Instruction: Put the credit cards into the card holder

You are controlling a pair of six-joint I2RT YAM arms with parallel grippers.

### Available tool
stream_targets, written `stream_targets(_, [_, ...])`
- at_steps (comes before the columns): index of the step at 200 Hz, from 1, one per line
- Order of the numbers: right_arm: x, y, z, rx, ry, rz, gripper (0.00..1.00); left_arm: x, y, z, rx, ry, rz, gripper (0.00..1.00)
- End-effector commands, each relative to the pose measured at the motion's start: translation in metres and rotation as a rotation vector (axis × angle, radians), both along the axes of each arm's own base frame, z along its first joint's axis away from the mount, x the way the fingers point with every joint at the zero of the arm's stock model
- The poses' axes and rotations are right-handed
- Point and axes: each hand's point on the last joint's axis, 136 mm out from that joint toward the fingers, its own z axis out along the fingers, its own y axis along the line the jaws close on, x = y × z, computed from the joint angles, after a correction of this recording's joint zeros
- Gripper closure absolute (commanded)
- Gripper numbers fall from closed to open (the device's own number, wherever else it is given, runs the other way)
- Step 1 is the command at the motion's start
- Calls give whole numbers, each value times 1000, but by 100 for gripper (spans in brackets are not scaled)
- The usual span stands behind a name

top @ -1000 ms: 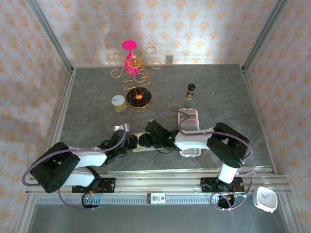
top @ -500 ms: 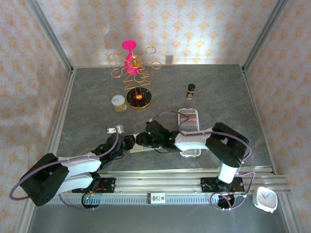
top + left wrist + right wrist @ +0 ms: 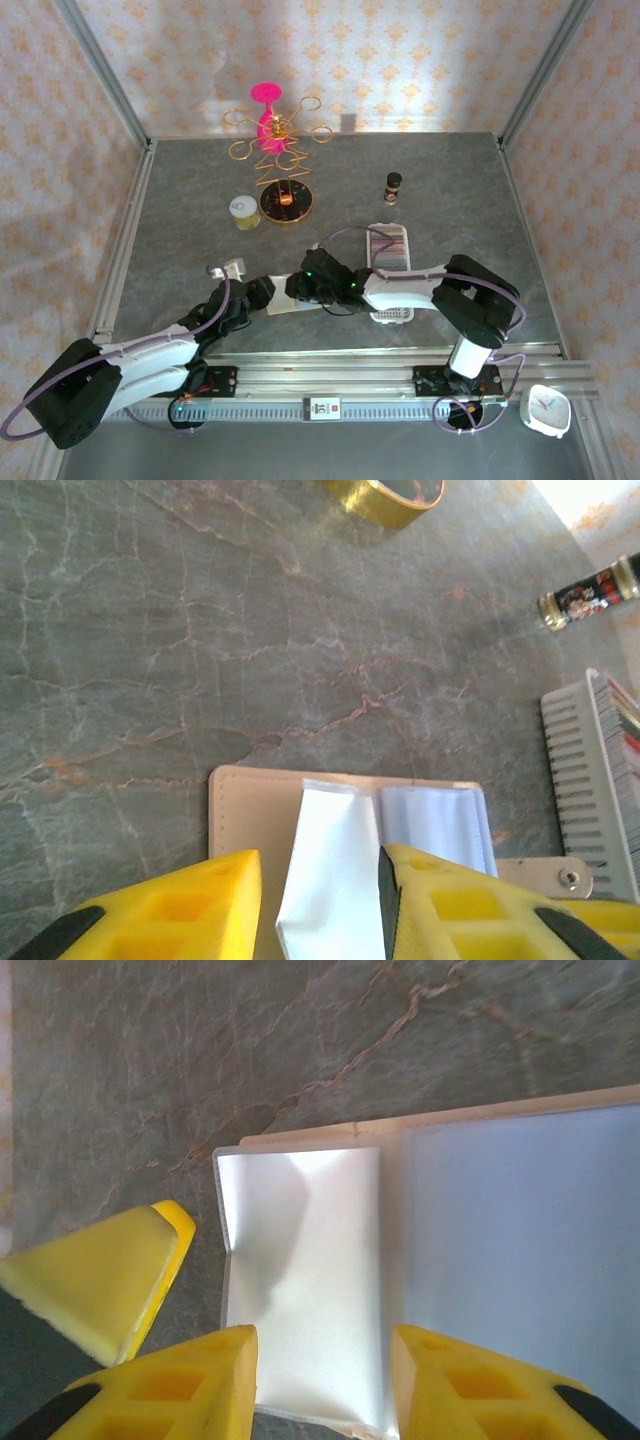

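Top external: card holder (image 3: 285,307) lies open on the desk (image 3: 180,220), at 6 o'clock from desk centre. Credit cards (image 3: 390,243) stand in a white tray (image 3: 392,316) at its 2 o'clock. Left fingers (image 3: 160,910) and right fingers (image 3: 470,1390) are spread apart, straddling the holder's clear sleeves (image 3: 335,860), gripping nothing.

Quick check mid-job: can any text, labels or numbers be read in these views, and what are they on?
No text is legible anywhere.
Label on the small bottle: blurred, unreadable.
Dial of the clock: marks too small to read.
Print on the credit cards: too small to read.
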Motion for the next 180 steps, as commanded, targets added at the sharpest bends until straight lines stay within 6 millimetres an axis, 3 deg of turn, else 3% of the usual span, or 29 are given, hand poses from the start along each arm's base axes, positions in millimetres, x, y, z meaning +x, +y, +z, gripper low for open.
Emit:
stream_targets(1, [0,-32,-4,-126,-42,-56,60,-5,-6,-7,31,27,-56,63])
stream_targets(30, [-4,-48,-17,-184,-22,-73,57,-6,-4,-14,82,53,-71,63])
stream_targets(64, [-7,-46,-28,-206,2,-62,57,-8,2,-22,139,82,-63,65])
stream_targets(117, [-8,-48,-46,-313,15,-51,57,-12,4,-38,164,125,-72,82])
stream_targets(147, [-11,-33,-49,-258,39,-22,56,-12,3,-42,170,137,-75,90])
stream_targets(180, [-9,-7,-35,-133,44,1,56,-12,1,-43,170,139,-86,94])
